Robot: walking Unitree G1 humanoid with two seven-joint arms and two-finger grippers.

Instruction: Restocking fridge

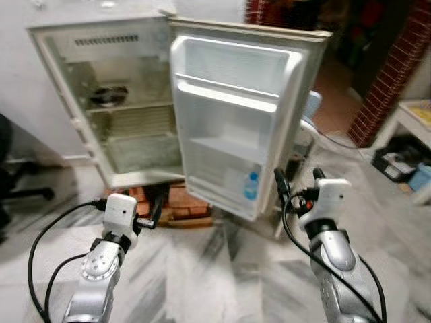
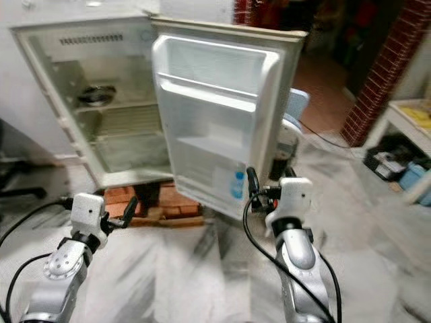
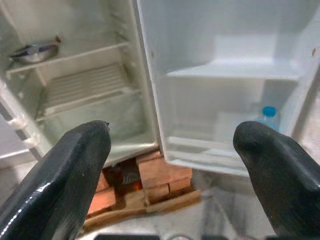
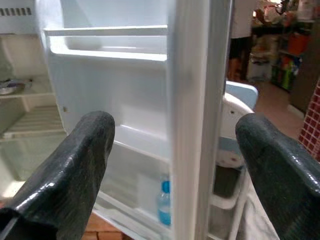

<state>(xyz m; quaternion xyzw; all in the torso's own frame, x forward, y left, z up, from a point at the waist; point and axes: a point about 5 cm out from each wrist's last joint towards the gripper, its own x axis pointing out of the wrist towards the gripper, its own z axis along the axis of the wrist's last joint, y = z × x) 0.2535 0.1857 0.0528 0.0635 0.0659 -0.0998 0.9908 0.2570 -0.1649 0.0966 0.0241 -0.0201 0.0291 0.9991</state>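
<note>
The small white fridge [image 1: 71, 114] stands open in front of me, its door [image 1: 232, 74] swung out to the right. A clear water bottle with a blue cap [image 1: 250, 186] stands in the door's lowest shelf, also seen as the bottle [image 3: 268, 117] in the left wrist view. A metal bowl [image 1: 108, 95] rests on the upper shelf inside. My left gripper [image 1: 153, 214] hovers low before the fridge base, open and empty. My right gripper [image 1: 298, 180] is open and empty too, held just right of the door's outer edge [image 4: 192, 125].
Red bricks [image 1: 182, 202] prop up the fridge. A black chair base [image 1: 17, 182] sits at far left. Behind the door stands a blue-and-white chair [image 1: 310, 111]. A brick pillar [image 1: 384, 87] and a white table with clutter beneath [image 1: 407, 118] stand at right. Marble floor lies below.
</note>
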